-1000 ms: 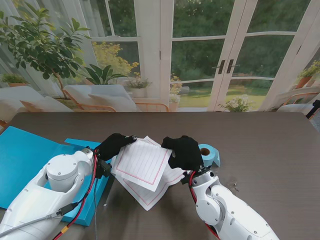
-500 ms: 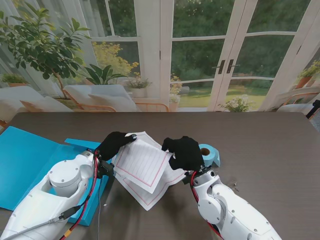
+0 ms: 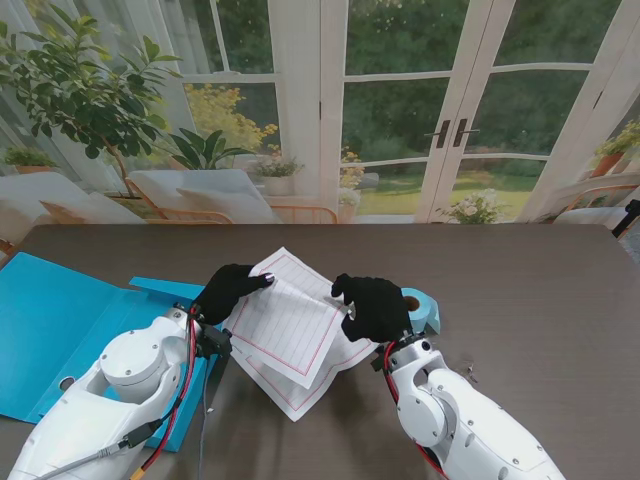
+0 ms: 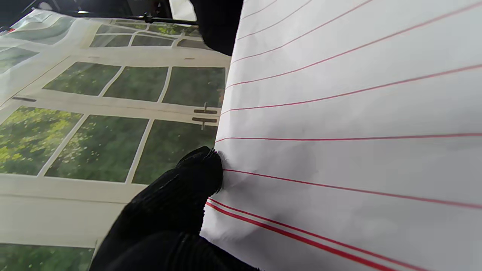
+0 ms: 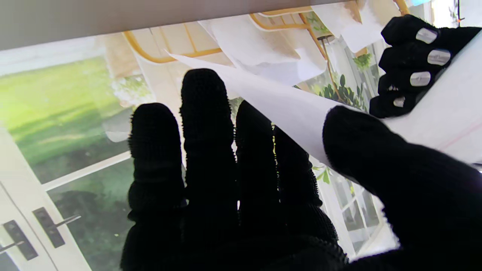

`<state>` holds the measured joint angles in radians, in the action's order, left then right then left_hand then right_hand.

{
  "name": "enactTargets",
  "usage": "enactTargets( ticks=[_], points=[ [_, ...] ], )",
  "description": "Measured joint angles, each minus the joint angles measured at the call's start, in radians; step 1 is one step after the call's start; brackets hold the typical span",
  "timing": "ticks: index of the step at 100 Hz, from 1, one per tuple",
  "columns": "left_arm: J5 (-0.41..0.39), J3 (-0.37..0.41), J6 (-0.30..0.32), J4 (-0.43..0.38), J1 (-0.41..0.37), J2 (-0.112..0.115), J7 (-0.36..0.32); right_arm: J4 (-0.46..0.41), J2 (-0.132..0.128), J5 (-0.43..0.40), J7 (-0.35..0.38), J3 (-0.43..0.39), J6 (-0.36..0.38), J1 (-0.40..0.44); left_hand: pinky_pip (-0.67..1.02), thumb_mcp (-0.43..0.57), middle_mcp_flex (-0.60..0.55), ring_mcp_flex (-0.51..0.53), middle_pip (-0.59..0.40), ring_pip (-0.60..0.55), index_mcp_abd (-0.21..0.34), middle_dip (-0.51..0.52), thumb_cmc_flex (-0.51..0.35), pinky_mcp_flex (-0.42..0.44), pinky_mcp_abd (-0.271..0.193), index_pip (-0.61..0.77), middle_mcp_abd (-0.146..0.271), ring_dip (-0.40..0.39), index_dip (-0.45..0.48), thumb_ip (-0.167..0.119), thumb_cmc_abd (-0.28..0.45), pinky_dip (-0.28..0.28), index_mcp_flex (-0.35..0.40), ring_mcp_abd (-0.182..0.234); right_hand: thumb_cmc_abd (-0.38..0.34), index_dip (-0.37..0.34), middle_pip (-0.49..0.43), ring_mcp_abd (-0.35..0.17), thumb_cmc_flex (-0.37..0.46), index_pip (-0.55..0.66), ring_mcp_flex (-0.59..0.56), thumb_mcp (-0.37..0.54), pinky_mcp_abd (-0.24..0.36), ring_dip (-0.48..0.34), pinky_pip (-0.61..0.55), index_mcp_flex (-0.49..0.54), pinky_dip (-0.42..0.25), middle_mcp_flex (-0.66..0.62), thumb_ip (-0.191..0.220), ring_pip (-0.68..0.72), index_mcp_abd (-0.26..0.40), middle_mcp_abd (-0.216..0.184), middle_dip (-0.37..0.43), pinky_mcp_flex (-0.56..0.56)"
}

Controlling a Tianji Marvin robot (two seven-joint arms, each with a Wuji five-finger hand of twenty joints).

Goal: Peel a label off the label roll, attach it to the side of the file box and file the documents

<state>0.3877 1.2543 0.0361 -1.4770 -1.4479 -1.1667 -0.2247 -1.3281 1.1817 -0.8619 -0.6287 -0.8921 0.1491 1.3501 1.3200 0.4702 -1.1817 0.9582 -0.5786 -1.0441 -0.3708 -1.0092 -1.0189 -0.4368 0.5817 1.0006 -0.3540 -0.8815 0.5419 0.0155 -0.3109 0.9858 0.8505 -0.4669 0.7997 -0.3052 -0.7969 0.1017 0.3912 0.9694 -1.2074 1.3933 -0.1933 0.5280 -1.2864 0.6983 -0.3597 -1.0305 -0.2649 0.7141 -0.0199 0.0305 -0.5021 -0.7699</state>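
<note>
Both black-gloved hands hold a stack of white, red-lined documents (image 3: 292, 325) lifted and tilted above the table. My left hand (image 3: 230, 289) grips the sheets' left edge, its fingers (image 4: 180, 195) pinching the paper (image 4: 339, 131). At the right edge my right hand (image 3: 372, 306) is part open around the paper (image 5: 286, 105), thumb on one face and fingers behind. The blue label roll (image 3: 418, 308) lies just right of that hand, partly hidden by it. The open blue file box (image 3: 60, 320) lies at the left, under my left arm.
A small metal bit (image 3: 467, 372) lies on the dark table (image 3: 540, 290) right of my right forearm. Glass doors and a potted plant (image 3: 90, 100) stand beyond the table's far edge.
Both hands still hold the documents up, and the top sheet now tilts up toward the far side. The right hand has shifted slightly right, covering more of the label roll.
</note>
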Motion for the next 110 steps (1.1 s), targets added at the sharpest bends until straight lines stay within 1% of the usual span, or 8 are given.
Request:
enactTargets(
  ticks=[5, 11, 18, 27, 57, 76, 84, 110],
  points=[
    [0.024, -0.001, 0.006, -0.003, -0.004, -0.004, 0.010, -0.005, 0.000, 0.010, 0.011, -0.005, -0.004, 0.004, 0.000, 0.014, 0.000, 0.000, 0.055, 0.070, 0.000, 0.058, 0.000, -0.010, 0.000, 0.002, -0.001, 0.039, 0.000, 0.000, -0.012, -0.014, -0.004, -0.003, -0.020, -0.015, -0.001, 0.000, -0.008, -0.023, 0.011, 0.000, -0.003, 0.000, 0.000, -0.011, 0.000, 0.011, 0.039, 0.000, -0.010, 0.003, 0.000, 0.000],
    [0.051, -0.002, 0.013, -0.006, -0.009, -0.008, 0.016, -0.007, 0.000, 0.023, 0.014, -0.008, -0.005, 0.007, 0.000, 0.022, 0.000, 0.000, 0.131, 0.155, -0.014, 0.148, 0.000, -0.012, 0.000, 0.007, -0.016, 0.086, 0.008, 0.000, -0.012, -0.038, -0.006, -0.014, -0.020, -0.021, -0.002, 0.005, -0.022, -0.034, 0.013, 0.000, -0.003, 0.000, 0.000, -0.034, 0.000, 0.022, 0.060, 0.000, -0.017, 0.006, 0.002, 0.000],
    [0.071, -0.004, 0.018, -0.009, -0.013, -0.012, 0.019, -0.008, 0.000, 0.031, 0.019, -0.010, -0.010, 0.009, 0.000, 0.032, 0.000, 0.000, 0.186, 0.228, -0.033, 0.223, -0.002, -0.014, 0.000, 0.010, -0.032, 0.124, 0.023, 0.000, -0.012, -0.057, -0.010, -0.024, -0.020, -0.025, -0.017, 0.008, -0.032, -0.040, 0.022, 0.000, -0.004, -0.001, 0.000, -0.052, 0.000, 0.035, 0.060, 0.000, -0.023, 0.007, 0.002, 0.000],
    [0.090, -0.007, 0.024, -0.011, -0.017, -0.016, 0.018, -0.013, 0.000, 0.037, 0.029, -0.013, -0.021, 0.014, 0.000, 0.042, 0.000, 0.001, 0.207, 0.278, -0.041, 0.264, -0.004, -0.025, 0.000, 0.011, -0.038, 0.144, 0.029, 0.000, -0.029, -0.074, -0.011, -0.027, -0.020, -0.025, -0.019, 0.010, -0.046, -0.041, 0.041, -0.001, -0.004, -0.004, 0.000, -0.062, 0.000, 0.054, 0.060, 0.000, -0.026, 0.009, 0.002, 0.000],
    [0.119, -0.007, 0.053, -0.019, -0.029, -0.022, 0.020, -0.041, -0.002, 0.053, 0.086, -0.027, -0.086, 0.031, 0.000, 0.044, 0.001, 0.002, 0.213, 0.311, -0.042, 0.281, -0.004, -0.065, 0.000, 0.011, -0.039, 0.145, 0.035, 0.000, -0.039, -0.100, -0.011, -0.027, -0.020, -0.027, -0.014, 0.029, -0.071, -0.075, 0.107, -0.024, -0.015, -0.009, 0.000, -0.149, 0.000, 0.133, 0.060, 0.000, -0.065, 0.018, 0.009, 0.000],
    [0.127, 0.000, 0.075, -0.032, -0.041, -0.025, 0.037, -0.058, -0.005, 0.070, 0.128, -0.037, -0.115, 0.038, 0.000, 0.044, 0.001, 0.005, 0.213, 0.311, -0.042, 0.281, -0.004, -0.075, 0.000, 0.014, -0.039, 0.145, 0.048, 0.000, -0.039, -0.101, -0.011, -0.027, -0.032, -0.027, -0.016, 0.038, -0.083, -0.095, 0.189, -0.047, -0.018, -0.012, 0.016, -0.270, 0.000, 0.235, 0.060, -0.002, -0.107, 0.028, 0.015, 0.009],
    [0.136, 0.009, 0.075, -0.039, -0.047, -0.027, 0.039, -0.066, -0.007, 0.073, 0.150, -0.041, -0.131, 0.040, 0.000, 0.044, 0.001, 0.005, 0.212, 0.311, -0.042, 0.281, -0.004, -0.075, 0.000, 0.015, -0.039, 0.145, 0.052, 0.000, -0.040, -0.101, -0.011, -0.027, -0.032, -0.027, -0.010, 0.046, -0.119, -0.092, 0.222, -0.054, -0.021, -0.029, 0.036, -0.317, 0.000, 0.274, 0.060, -0.016, -0.121, 0.032, 0.016, 0.015],
    [0.139, 0.050, 0.070, -0.079, -0.077, -0.029, 0.056, -0.083, -0.008, 0.097, 0.198, -0.058, -0.176, 0.043, 0.000, 0.044, 0.001, 0.005, 0.206, 0.311, -0.044, 0.281, -0.004, -0.075, 0.000, 0.016, -0.039, 0.136, 0.058, 0.000, -0.040, -0.101, -0.011, -0.027, -0.056, -0.026, -0.011, 0.059, -0.133, -0.112, 0.306, -0.097, -0.028, -0.054, 0.086, -0.368, 0.000, 0.361, 0.060, -0.061, -0.138, 0.043, 0.033, 0.017]
  ],
)
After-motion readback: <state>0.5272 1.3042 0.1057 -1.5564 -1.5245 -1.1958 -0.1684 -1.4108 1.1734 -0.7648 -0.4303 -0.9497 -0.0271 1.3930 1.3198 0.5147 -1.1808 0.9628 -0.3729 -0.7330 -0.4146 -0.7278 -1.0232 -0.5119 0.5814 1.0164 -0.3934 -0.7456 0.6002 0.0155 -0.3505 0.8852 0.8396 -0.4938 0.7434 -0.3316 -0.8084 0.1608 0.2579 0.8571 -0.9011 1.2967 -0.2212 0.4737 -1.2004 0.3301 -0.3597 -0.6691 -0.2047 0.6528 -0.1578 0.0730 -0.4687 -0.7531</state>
